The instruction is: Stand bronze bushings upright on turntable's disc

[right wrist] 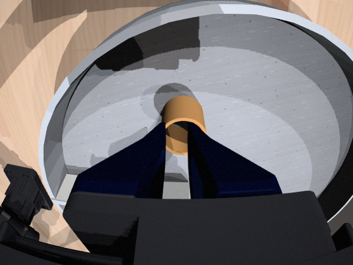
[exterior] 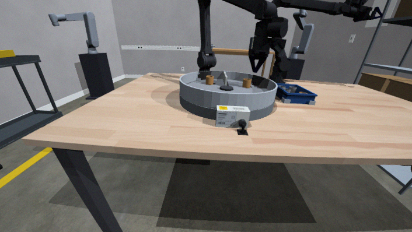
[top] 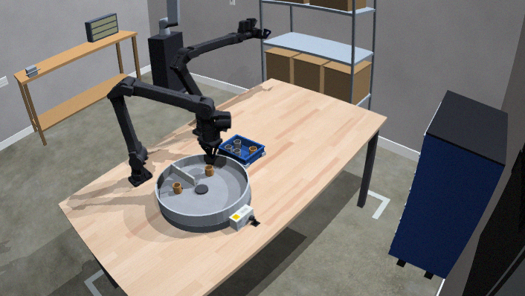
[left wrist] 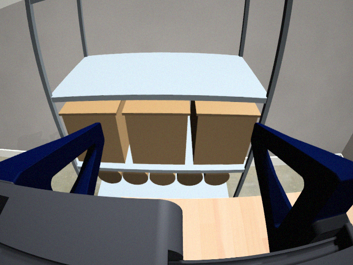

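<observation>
Two bronze bushings stand upright on the turntable's disc (top: 223, 197), off the dark hub (top: 201, 189) (exterior: 226, 88): one bushing (top: 177, 188) (exterior: 209, 80) left of the hub, the other bushing (top: 209, 171) (exterior: 247, 83) (right wrist: 184, 109) under my right gripper (exterior: 255, 71) (right wrist: 176, 131). That gripper hangs above it, empty, fingertips slightly apart. A third bronze bushing (top: 253, 149) is in the blue crate (top: 251, 158) (exterior: 300, 99) with steel bushings (top: 237, 143) (exterior: 293, 89). The crate looks level between its corner guides (exterior: 286, 101). My left gripper (top: 267, 33) (left wrist: 177, 131) is wide open and empty, high up, far from the crate.
A high grey wall (top: 202, 220) (exterior: 204, 94) rings the disc. A pale divider (top: 184, 175) (exterior: 225, 78) stands inside it. A control box (top: 241, 219) (exterior: 233, 116) sits at the front of the turntable. The left gripper faces a shelf rack (left wrist: 159, 75) with cartons.
</observation>
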Tool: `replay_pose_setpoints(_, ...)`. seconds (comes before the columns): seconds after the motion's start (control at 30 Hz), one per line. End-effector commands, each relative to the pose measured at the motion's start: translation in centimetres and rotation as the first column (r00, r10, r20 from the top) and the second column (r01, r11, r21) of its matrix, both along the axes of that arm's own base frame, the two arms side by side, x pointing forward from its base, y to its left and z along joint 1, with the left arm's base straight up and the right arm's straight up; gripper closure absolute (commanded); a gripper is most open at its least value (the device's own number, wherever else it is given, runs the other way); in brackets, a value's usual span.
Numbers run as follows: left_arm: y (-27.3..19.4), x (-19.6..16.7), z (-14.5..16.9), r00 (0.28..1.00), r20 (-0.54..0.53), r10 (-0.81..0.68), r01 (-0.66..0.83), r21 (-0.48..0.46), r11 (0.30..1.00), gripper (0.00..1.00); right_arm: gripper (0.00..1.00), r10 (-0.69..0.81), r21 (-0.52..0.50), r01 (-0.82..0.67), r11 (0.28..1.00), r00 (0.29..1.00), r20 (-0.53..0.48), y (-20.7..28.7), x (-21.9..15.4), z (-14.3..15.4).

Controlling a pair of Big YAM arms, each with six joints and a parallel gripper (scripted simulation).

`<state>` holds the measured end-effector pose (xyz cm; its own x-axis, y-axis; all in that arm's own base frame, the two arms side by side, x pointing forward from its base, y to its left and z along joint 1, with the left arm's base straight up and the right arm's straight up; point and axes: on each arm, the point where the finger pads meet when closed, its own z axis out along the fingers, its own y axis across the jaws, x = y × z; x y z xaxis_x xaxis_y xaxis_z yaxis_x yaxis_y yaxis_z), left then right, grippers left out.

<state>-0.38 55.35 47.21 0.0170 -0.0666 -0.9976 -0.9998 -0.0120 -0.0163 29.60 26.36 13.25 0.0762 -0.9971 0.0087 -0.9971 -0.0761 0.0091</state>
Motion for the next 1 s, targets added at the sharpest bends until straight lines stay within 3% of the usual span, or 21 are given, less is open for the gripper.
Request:
replay_pose_setpoints(0.0, -0.9, -0.5, 2.8, 1.000, -0.017, 0.006, -0.005, 0.067, 0.998, 0.00, 0.85, -0.020, 0.036, 0.019, 0.999, 0.999, 0.034, 6.0, 1.3, 2.0)
replay_pose_setpoints(0.33, -0.9, -0.5, 2.8, 1.000, -0.017, 0.006, -0.005, 0.067, 0.998, 0.00, 0.85, -0.020, 0.040, 0.019, 0.999, 0.999, 0.029, 19.9, 0.3, 2.2)
replay_pose_setpoints(0.4, -0.9, -0.5, 2.8, 1.000, -0.017, 0.006, -0.005, 0.067, 0.998, 0.00, 0.85, -0.020, 0.040, 0.019, 0.999, 0.999, 0.029, 19.9, 0.3, 2.2)
replay_pose_setpoints(0.57, -0.9, -0.5, 2.8, 1.000, -0.017, 0.006, -0.005, 0.067, 0.998, 0.00, 0.85, -0.020, 0.042, 0.019, 0.999, 0.999, 0.027, 26.2, -0.2, 2.3)
replay_pose_setpoints(0.7, -0.9, -0.5, 2.8, 1.000, -0.017, 0.006, -0.005, 0.067, 0.998, 0.00, 0.85, -0.038, 0.042, 0.037, 0.998, 0.999, 0.027, 26.8, 0.6, 2.2)
replay_pose_setpoints(0.77, -0.9, -0.5, 2.8, 1.000, -0.017, 0.006, -0.005, 0.067, 0.998, 0.00, 0.85, -0.044, 0.083, 0.040, 0.996, 0.998, 0.048, 26.5, 0.8, 5.0)
replay_pose_setpoints(0.97, -0.9, -0.5, 2.8, 1.000, -0.017, 0.006, -0.005, 0.067, 0.998, 0.00, 0.85, -0.044, 0.083, 0.040, 0.996, 0.998, 0.048, 26.5, 0.8, 5.0)
